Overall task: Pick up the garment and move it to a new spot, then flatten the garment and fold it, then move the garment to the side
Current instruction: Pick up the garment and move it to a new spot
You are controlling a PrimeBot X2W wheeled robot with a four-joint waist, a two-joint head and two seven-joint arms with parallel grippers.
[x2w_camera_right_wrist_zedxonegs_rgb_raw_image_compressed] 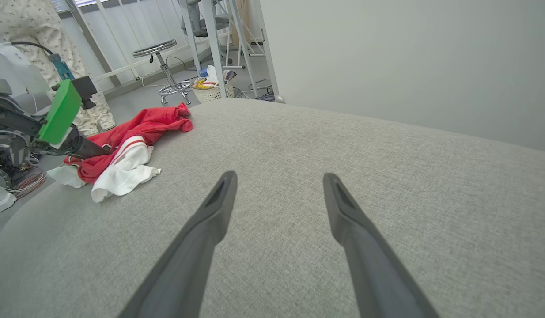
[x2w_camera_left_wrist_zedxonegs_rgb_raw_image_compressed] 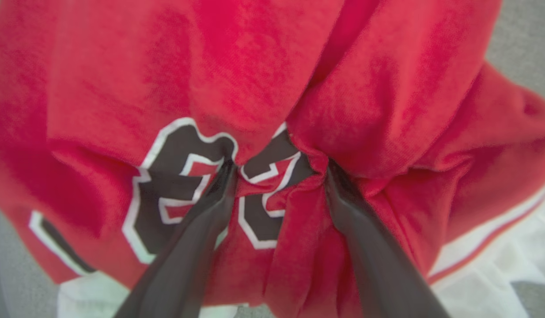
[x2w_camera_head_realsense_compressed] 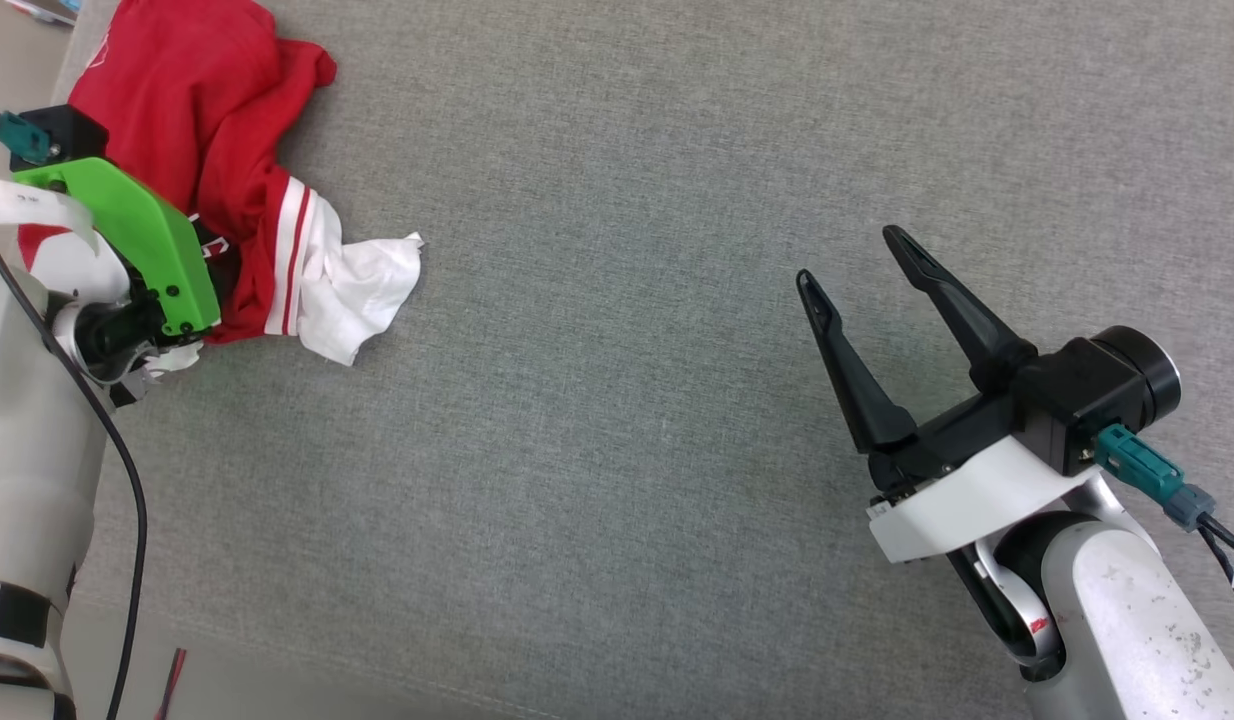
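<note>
The garment point(x2w_camera_head_realsense_compressed: 207, 110) lies crumpled at the far left edge of the grey padded surface, red with a white sleeve point(x2w_camera_head_realsense_compressed: 352, 290) and striped trim spilling toward the middle. My left gripper point(x2w_camera_left_wrist_zedxonegs_rgb_raw_image_compressed: 279, 165) is open, its two dark fingers pressed into the red cloth with a bunched fold and the black white-outlined lettering point(x2w_camera_left_wrist_zedxonegs_rgb_raw_image_compressed: 175, 176) between them. In the right wrist view the garment point(x2w_camera_right_wrist_zedxonegs_rgb_raw_image_compressed: 140, 128) sits far left with the left arm's green mount point(x2w_camera_right_wrist_zedxonegs_rgb_raw_image_compressed: 60, 110) beside it. My right gripper point(x2w_camera_head_realsense_compressed: 847, 255) is open and empty, hovering over bare surface at the right, far from the garment.
The grey fabric surface point(x2w_camera_head_realsense_compressed: 617, 450) stretches wide between the two arms. Its left edge runs just past the garment. Beyond it stand a stool point(x2w_camera_right_wrist_zedxonegs_rgb_raw_image_compressed: 155, 46), a basket point(x2w_camera_right_wrist_zedxonegs_rgb_raw_image_compressed: 213, 90), a person in patterned clothes point(x2w_camera_right_wrist_zedxonegs_rgb_raw_image_compressed: 29, 26) and cables on the floor.
</note>
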